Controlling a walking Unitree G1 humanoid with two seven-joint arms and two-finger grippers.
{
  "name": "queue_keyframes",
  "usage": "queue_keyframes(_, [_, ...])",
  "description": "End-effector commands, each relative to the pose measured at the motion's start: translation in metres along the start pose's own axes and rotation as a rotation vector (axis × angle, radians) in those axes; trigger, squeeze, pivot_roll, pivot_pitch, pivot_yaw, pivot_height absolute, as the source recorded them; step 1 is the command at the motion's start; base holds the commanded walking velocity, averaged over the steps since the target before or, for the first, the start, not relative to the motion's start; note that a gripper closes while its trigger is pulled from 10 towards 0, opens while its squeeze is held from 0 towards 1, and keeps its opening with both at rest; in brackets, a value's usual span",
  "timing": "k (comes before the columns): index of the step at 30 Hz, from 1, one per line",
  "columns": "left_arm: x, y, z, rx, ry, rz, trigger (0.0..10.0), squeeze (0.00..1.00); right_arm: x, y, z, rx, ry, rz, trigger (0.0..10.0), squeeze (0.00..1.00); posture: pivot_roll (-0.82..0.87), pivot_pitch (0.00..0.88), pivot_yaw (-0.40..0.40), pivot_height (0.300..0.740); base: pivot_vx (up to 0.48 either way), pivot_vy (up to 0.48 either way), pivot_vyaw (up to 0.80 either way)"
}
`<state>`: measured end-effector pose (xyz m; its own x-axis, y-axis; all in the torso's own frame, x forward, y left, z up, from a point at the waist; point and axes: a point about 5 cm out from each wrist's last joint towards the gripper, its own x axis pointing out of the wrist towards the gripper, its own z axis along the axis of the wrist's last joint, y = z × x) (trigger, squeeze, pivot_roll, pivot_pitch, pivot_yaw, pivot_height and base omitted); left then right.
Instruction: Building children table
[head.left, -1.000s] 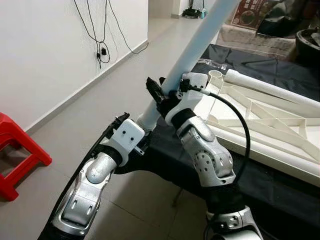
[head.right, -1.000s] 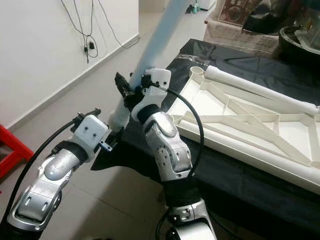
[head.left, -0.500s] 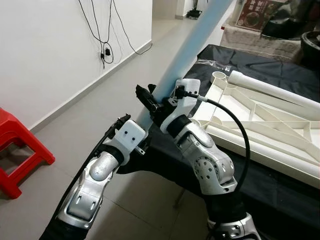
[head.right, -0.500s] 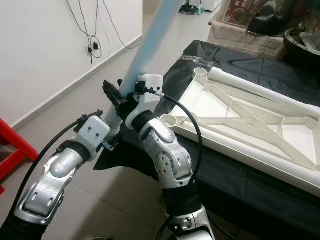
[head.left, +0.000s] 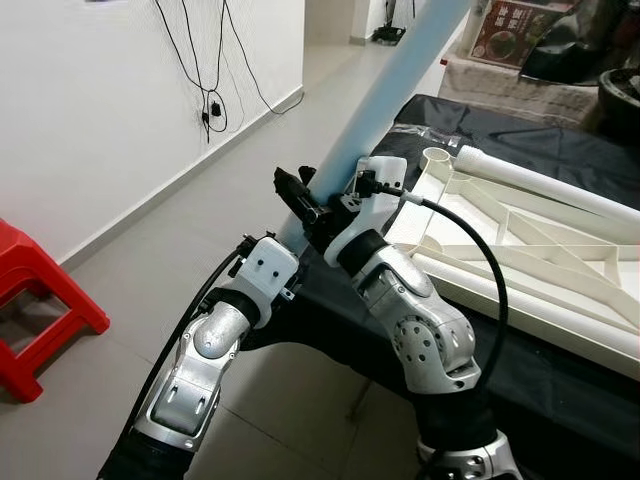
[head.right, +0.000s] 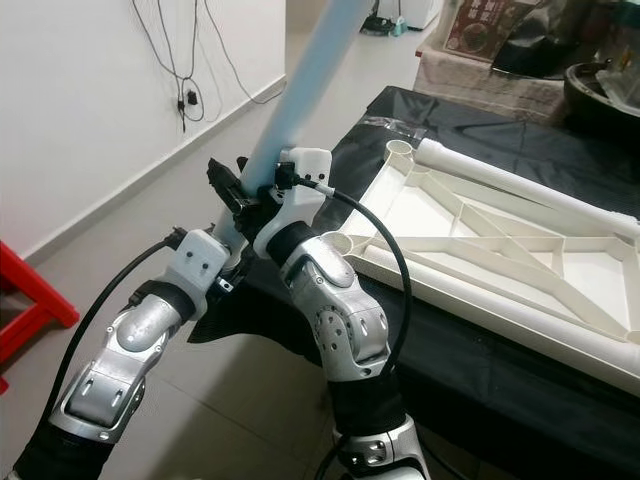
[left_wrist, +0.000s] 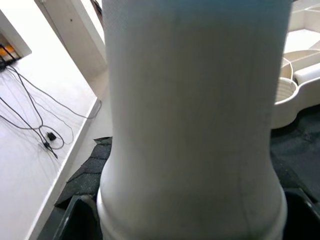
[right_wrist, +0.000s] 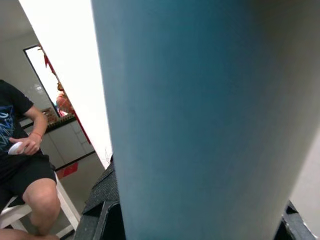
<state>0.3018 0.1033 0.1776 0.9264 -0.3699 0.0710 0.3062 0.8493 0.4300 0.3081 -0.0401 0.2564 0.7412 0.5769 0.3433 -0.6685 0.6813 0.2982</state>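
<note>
Left eye view: table leg (head.left: 385, 95) slanted from the frame centre up toward 1 o'clock, off the counter (head.left: 560, 370) edge and over the floor; right jaws clamped on its lower part, left jaws clamped just below, at 7 o'clock of the right wrist. Upturned tabletop (head.left: 520, 240) flat on the counter at 3 o'clock, far corner socket (head.left: 436, 157) open beside a leg already lying along its far edge. Risk, as a judgement: with a long leg gripped only near one end, expect leverage to twist it in the jaws and swing the free end wide; expect a slanted entry to bind at the socket rim or push the tabletop across the cloth. Right eye view: near corner socket (head.right: 340, 241) just behind the right forearm, so watch for an elbow strike there. Left wrist view: leg end close between the black fingers (left_wrist: 75, 217), socket rim beyond. Right wrist view: leg again across the frame; seated person (right_wrist: 20, 150) at 8 o'clock, so keep any swing of the free end away from that side. Against half a second earlier: left wrist drawn closer under the right wrist, leg slant nearly unchanged. Against one second earlier: right wrist farther from the far socket, part of that being camera shift.
</note>
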Motion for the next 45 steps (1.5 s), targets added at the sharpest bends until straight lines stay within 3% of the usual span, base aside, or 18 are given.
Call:
queue_keyframes(1, [-0.001,0.014,-0.007,0.029,0.031,0.064,0.0,0.0,-0.002,0.003,-0.004,-0.007,0.027,0.02,10.0,0.0,0.09,0.055,-0.032,0.74,0.0,0.0,0.0])
queue_keyframes(6, [-0.002,0.016,-0.009,0.016,0.038,0.068,0.0,0.0,-0.003,0.0,-0.005,-0.039,0.025,0.009,10.0,0.0,0.09,0.037,-0.032,0.74,0.0,0.0,0.0])
queue_keyframes(7, [-0.002,0.016,-0.01,-0.001,0.041,0.062,10.0,0.0,-0.004,-0.002,-0.005,-0.058,0.022,-0.001,10.0,0.0,0.09,0.037,-0.032,0.74,0.0,0.0,0.0])
queue_keyframes(8, [-0.006,0.013,-0.009,-0.027,0.025,0.024,10.0,0.0,-0.005,-0.006,-0.007,-0.079,0.026,0.003,10.0,1.0,0.09,0.021,-0.029,0.74,0.0,0.0,0.0])
queue_keyframes(13, [-0.015,0.007,-0.006,-0.062,-0.02,-0.069,10.0,0.0,-0.007,-0.012,-0.009,-0.091,0.033,0.037,10.0,1.0,0.09,0.02,-0.028,0.74,0.0,0.0,0.0])
queue_keyframes(14, [-0.023,0.004,-0.009,-0.096,-0.011,-0.132,10.0,0.0,-0.007,-0.012,-0.008,-0.075,0.046,0.094,10.0,0.0,0.08,0.01,-0.018,0.74,0.0,0.0,0.0])
queue_keyframes(17, [-0.044,0.0,-0.019,-0.217,0.025,-0.272,10.0,0.0,-0.009,-0.019,-0.003,-0.06,0.092,0.222,10.0,0.0,0.08,0.011,-0.021,0.74,0.0,0.0,0.0])
queue_keyframes(20, [-0.054,-0.003,-0.022,-0.251,0.044,-0.354,10.0,0.0,-0.007,-0.024,0.003,-0.043,0.113,0.264,10.0,0.0,0.09,0.021,-0.029,0.74,0.0,0.0,0.0])
queue_keyframes(24, [-0.064,-0.007,-0.025,-0.304,0.062,-0.432,10.0,0.0,-0.008,-0.022,0.007,0.005,0.14,0.375,10.0,0.0,0.09,0.024,-0.032,0.74,0.0,0.0,0.0])
queue_keyframes(25, [-0.071,-0.012,-0.024,-0.359,0.074,-0.489,10.0,0.0,-0.011,-0.019,0.006,0.026,0.177,0.446,10.0,0.0,0.09,0.026,-0.037,0.74,0.0,0.0,0.0])
queue_keyframes(28, [-0.08,-0.016,-0.024,-0.397,0.086,-0.556,10.0,0.0,-0.019,-0.013,0.0,0.041,0.255,0.556,10.0,0.0,0.09,0.029,-0.041,0.74,0.0,0.0,0.0])
queue_keyframes(30, [-0.084,-0.016,-0.023,-0.404,0.093,-0.588,10.0,0.0,-0.024,-0.01,-0.004,0.047,0.297,0.611,10.0,0.0,0.09,0.031,-0.042,0.74,0.0,0.0,0.0])
queue_keyframes(45, [-0.093,-0.021,-0.026,-0.423,0.127,-0.647,10.0,0.0,-0.03,-0.01,-0.009,0.092,0.368,0.659,10.0,0.0,0.09,0.033,-0.042,0.74,0.0,0.0,0.0])
